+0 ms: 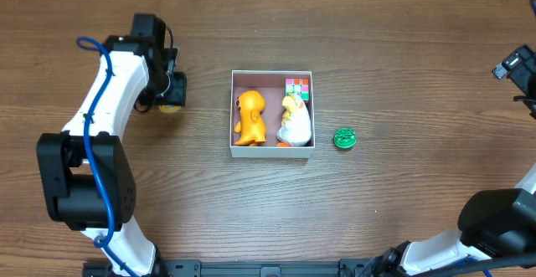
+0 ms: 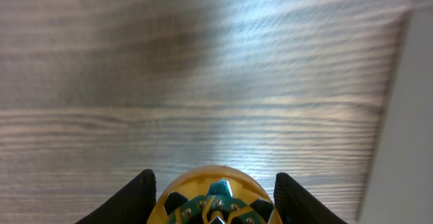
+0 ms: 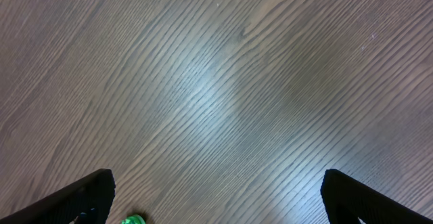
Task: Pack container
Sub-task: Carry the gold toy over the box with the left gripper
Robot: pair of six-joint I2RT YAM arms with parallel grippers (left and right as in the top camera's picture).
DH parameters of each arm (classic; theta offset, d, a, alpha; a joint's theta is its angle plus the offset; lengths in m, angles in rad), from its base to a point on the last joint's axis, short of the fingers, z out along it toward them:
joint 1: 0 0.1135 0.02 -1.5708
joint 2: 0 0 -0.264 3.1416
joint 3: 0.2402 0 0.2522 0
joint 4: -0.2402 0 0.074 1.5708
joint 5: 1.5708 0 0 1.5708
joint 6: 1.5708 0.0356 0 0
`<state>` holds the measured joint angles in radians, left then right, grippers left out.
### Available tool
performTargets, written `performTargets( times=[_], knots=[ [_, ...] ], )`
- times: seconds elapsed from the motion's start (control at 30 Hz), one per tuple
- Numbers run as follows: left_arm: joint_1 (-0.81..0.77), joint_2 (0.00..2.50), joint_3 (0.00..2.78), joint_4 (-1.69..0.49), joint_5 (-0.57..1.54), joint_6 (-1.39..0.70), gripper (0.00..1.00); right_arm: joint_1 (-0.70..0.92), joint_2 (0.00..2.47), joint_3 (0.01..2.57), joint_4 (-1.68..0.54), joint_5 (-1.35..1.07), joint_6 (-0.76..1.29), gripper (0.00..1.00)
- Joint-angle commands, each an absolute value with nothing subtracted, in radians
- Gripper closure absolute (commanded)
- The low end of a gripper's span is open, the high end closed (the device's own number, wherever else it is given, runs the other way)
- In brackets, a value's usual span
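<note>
Left hand (image 2: 215, 182) grips the yellow ball toy (image 2: 216, 205), well left of the container (image 1: 232, 118), which sits mid worktop (image 1: 402, 51). Right hand (image 3: 216, 190) wide, empty. Packed: orange figure (image 1: 249, 116), white figure (image 1: 295, 122), colour cube (image 1: 297, 87). Outstanding: yellow ball toy, and green toy (image 1: 344, 138) just beside the container

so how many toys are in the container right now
3. An orange figure on the left side, a white figure on the right, and a coloured cube in the far right corner of the container. A small one could hide beneath them.
</note>
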<state>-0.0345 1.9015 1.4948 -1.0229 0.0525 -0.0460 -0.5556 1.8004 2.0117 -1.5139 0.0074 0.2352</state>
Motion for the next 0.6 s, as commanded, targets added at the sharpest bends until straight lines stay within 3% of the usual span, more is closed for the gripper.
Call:
performTargets(
  times=[0.0, 0.57],
  knots=[
    [-0.043, 1.909, 1.594, -1.047, 0.114, -0.044, 0.51, -0.557, 1.796, 2.013, -1.512, 0.013, 0.239, 0.00],
    [-0.317, 1.909, 1.743, -1.055, 0.132, -0.038, 0.51, -0.557, 1.796, 2.013, -1.511, 0.013, 0.239, 0.00]
  ],
)
